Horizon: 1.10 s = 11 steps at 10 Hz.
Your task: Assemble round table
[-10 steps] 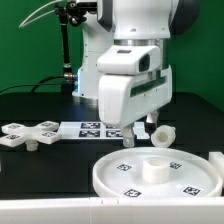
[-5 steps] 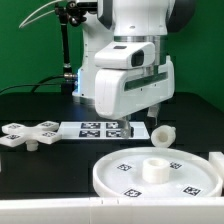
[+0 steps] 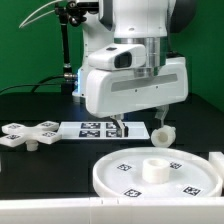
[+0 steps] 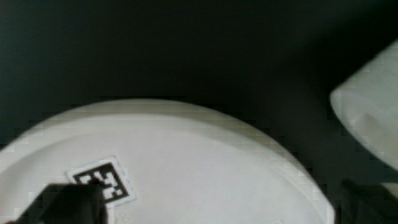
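the black bench (image 3: 30, 105) holds all the white parts. the big robot arm (image 3: 135, 85) hangs over its middle, with its tool (image 3: 136, 121) spread wide and holding nothing. the large round disc (image 3: 125, 182) lies flat at the front. the cross-shaped base (image 3: 25, 135) lies on the exterior view's left. the short leg (image 3: 162, 133) sits just beside the tool.

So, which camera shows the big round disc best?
The exterior view: the disc lies almost whole there, with rim, tags and middle hub. The wrist view shows only a blurred curved part of it, with one tag.
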{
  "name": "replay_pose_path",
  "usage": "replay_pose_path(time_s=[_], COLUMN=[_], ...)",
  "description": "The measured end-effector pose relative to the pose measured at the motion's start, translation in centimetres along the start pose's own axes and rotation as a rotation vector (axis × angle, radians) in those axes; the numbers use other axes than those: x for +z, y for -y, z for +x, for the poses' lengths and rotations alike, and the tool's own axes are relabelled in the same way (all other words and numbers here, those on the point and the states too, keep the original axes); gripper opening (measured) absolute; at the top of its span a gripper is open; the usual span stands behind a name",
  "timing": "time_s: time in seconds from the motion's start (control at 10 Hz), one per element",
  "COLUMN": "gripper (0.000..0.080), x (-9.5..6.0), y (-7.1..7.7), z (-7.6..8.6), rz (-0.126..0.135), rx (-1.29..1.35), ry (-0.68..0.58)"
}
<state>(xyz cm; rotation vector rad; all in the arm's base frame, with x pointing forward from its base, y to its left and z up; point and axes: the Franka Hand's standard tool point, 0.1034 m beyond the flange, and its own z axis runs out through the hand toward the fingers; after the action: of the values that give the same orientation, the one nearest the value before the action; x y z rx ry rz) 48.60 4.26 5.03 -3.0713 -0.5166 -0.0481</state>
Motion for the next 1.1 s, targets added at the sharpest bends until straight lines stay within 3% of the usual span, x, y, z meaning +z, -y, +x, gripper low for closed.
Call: replay_pose_path(time_s=[0.2,0.4,0.8,1.1], gripper=[0.0649,0.0649,0.0649,0.0649], x=[0.1,-0.1,0.2,1.0], y=[1.2,3.3,3.8,3.6], z=[0.0,0.7,0.6,-0.5], rz=[0.033,0.038,0.073,0.125], rx=[0.312,0.464,0.771,1.076], ry=[0.002,0.007,0.019,0.026])
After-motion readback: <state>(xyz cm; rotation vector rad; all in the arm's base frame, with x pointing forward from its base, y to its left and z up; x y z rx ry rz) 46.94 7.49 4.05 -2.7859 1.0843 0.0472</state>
